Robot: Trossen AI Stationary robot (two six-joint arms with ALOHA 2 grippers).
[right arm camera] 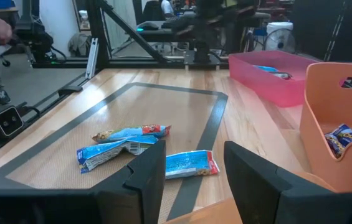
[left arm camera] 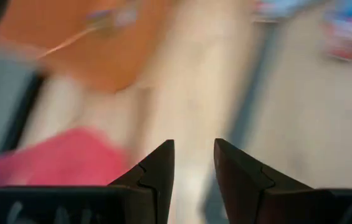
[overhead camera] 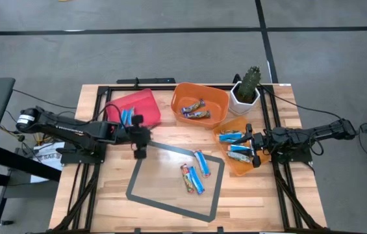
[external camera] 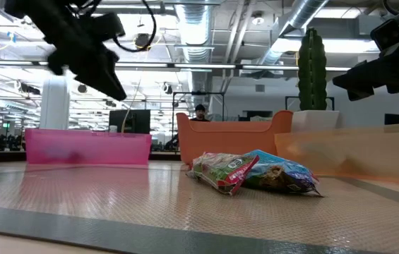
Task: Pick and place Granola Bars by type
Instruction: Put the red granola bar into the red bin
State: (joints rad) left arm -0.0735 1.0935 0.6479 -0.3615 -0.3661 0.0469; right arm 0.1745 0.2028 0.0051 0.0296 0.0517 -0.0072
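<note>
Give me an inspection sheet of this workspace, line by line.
Surface: wooden slatted table carrying a clear grey-edged mat.
Job's things: three wrapped granola bars on the mat; others in the red plastic bin, the deep orange bin and the pale orange bin.
Clutter: potted cactus.
Grippers: left gripper empty, jaws apart, at the mat's corner; right gripper empty, open, over the pale orange bin.
Cables: black cable along the right edge.
Surroundings: grey floor; a person far behind.
</note>
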